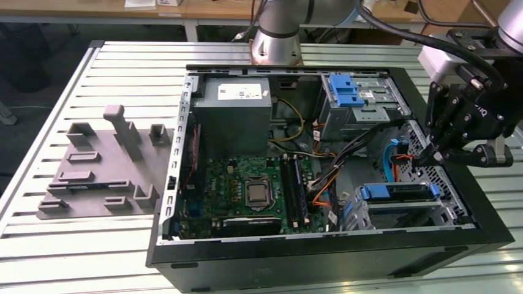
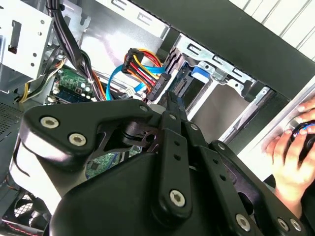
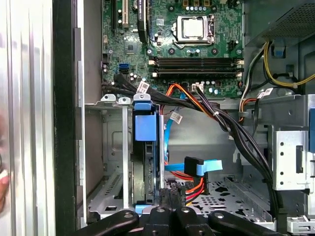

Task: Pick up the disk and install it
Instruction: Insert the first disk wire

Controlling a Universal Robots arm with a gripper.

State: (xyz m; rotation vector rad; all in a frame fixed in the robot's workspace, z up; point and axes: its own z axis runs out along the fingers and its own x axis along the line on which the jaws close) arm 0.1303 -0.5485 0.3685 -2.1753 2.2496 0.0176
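Observation:
The disk (image 1: 397,192) sits on edge in the lower drive cage (image 1: 445,184) of the open computer case, its blue carrier frame facing up. In the first wrist view the disk (image 3: 145,169) stands between the cage's metal walls, with the blue frame tab at its end. The blue tab of the disk (image 2: 199,73) also peeks past the gripper in the second wrist view. My gripper (image 1: 425,157) hovers just above the cage beside the disk, by the orange and blue cables. Its fingers (image 3: 160,214) are shut with nothing between them.
Loose black, orange and blue cables (image 3: 197,169) lie right beside the disk's cage. The grey power-supply box (image 1: 237,116) and the upper blue-latched cage (image 1: 353,98) fill the case's far side. A person's hand (image 2: 290,147) rests outside the case wall. A grey foam tray (image 1: 102,168) lies on the exterior view's left.

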